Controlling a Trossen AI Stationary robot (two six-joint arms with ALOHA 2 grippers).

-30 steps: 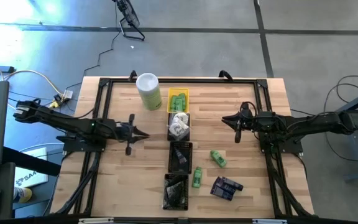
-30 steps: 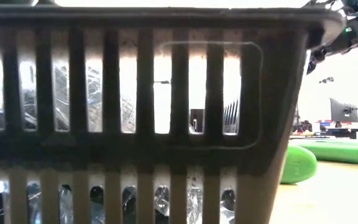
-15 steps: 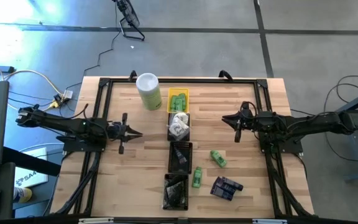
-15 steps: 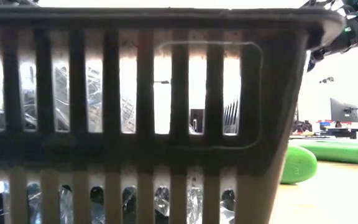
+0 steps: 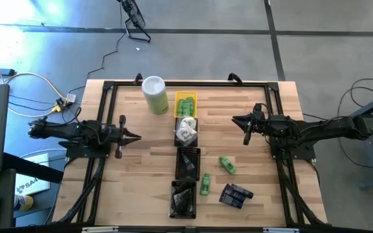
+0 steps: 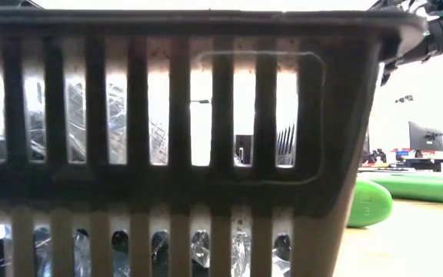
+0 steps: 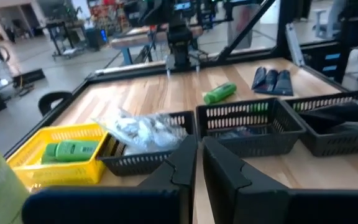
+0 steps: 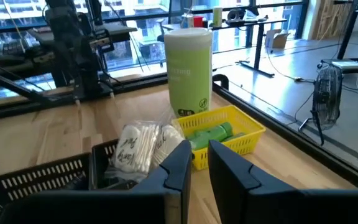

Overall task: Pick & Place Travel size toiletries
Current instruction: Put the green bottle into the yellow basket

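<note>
The high view shows two bright green bottles [image 5: 227, 164] [image 5: 205, 184] lying loose on the table, with dark blue-black packets [image 5: 236, 195] beside them. More green bottles [image 5: 185, 105] lie in a yellow tray, and white wrapped pieces [image 5: 186, 129] lie in a black tray. My left gripper [image 5: 136, 136] [image 7: 198, 163] is shut, left of the tray column. My right gripper [image 5: 236, 119] [image 8: 199, 158] is shut, right of the column and above the table. Neither gripper holds anything. The right wrist view shows the white pieces [image 8: 142, 146] and the tray's green bottles [image 8: 207, 134].
Several trays form a column down the table's middle: the yellow one [image 5: 177, 98], then black ones [image 5: 177, 138] [image 5: 188, 162] [image 5: 182, 199]. A tall pale-green canister [image 5: 155, 95] stands at the far end. A black frame [image 5: 109, 85] borders the table. A black tray wall [image 6: 168, 138] fills the low view.
My left gripper has drawn back toward the table's left edge, away from the tray column, and has stayed shut. The toiletries and trays have not moved.
</note>
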